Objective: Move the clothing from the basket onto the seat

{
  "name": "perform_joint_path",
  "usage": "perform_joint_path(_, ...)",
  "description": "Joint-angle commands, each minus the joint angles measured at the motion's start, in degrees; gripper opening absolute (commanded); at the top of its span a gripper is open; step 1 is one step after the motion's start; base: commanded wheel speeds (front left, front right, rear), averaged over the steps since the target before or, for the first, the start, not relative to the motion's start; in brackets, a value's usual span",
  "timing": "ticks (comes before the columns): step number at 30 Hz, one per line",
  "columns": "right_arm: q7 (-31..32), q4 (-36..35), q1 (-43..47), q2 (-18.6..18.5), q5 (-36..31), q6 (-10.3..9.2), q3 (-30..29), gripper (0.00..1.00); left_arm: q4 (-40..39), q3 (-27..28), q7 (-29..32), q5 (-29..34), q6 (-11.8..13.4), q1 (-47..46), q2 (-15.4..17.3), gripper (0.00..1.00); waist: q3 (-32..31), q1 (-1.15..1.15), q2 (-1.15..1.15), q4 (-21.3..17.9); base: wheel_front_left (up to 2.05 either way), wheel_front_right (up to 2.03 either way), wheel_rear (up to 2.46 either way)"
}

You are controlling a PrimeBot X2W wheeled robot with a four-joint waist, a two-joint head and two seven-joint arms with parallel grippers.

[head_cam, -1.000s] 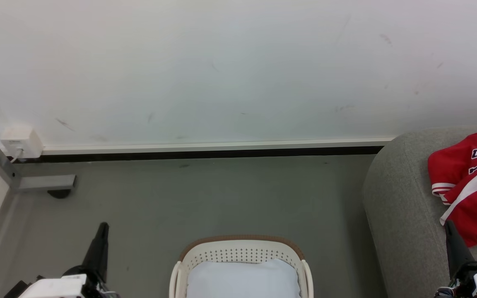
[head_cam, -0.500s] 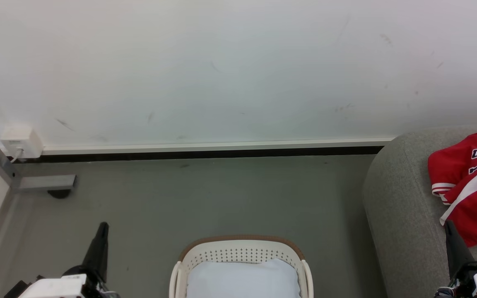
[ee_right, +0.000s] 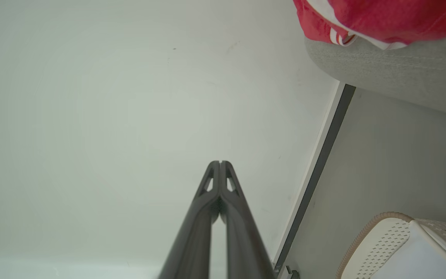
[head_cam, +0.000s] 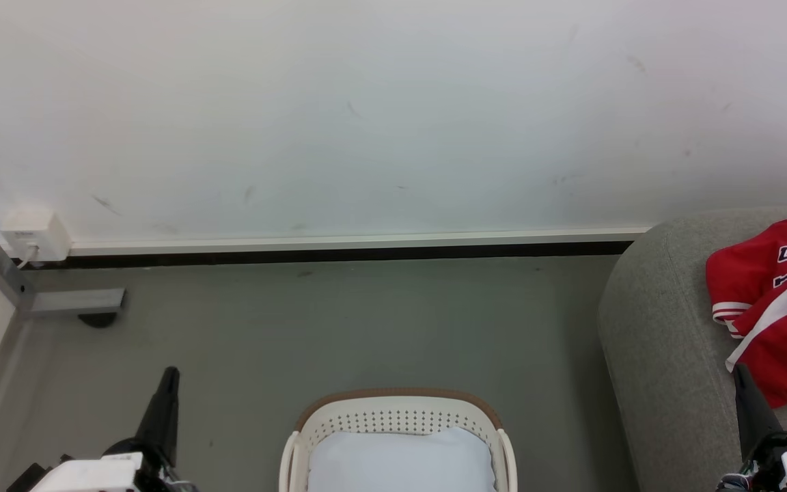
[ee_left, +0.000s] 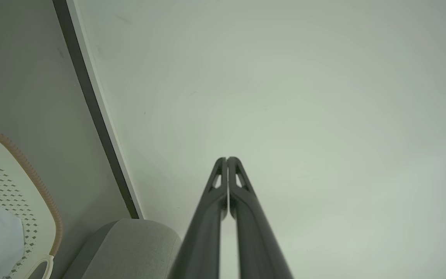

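Found red white-striped sports clothing (head_cam: 776,307) on the light-grey fabric seat (head_cam: 660,355) right of the cream perforated plastic basket (head_cam: 399,398), pale pad (head_cam: 400,461) inside, left gripper (head_cam: 170,374) and right gripper (head_cam: 739,370) pressed together, empty; judged done.

We see a plain room with a homely touch: scuffed white wall (head_cam: 393,123) beyond the laundry basket (head_cam: 399,417), grey upholstered seat (head_cam: 667,328) to its right.

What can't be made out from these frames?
- Basket: near part cut off by the head view's bottom edge; a pale pad hides anything under it.
- Red clothing on the seat: cropped by the head view's right edge; lettering incomplete, garment count unclear.
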Motion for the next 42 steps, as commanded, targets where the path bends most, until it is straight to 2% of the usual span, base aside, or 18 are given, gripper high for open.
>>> perform_joint_path(1,0.1,0.1,-0.7,0.0,-0.2,-0.12,-0.2,0.0,-0.2,0.1,0.2,-0.8,-0.3,-0.5,0.1,0.0,0.0,0.0,0.0,0.0,0.0,0.0,0.0)
perform_joint_path(42,0.2,0.1,-0.7,0.2,-0.4,-0.12,-0.4,0.0,-0.2,0.1,0.2,-0.8,-0.4,-0.5,0.1,0.0,0.0,0.0,0.0,0.0,0.0,0.0,0.0)
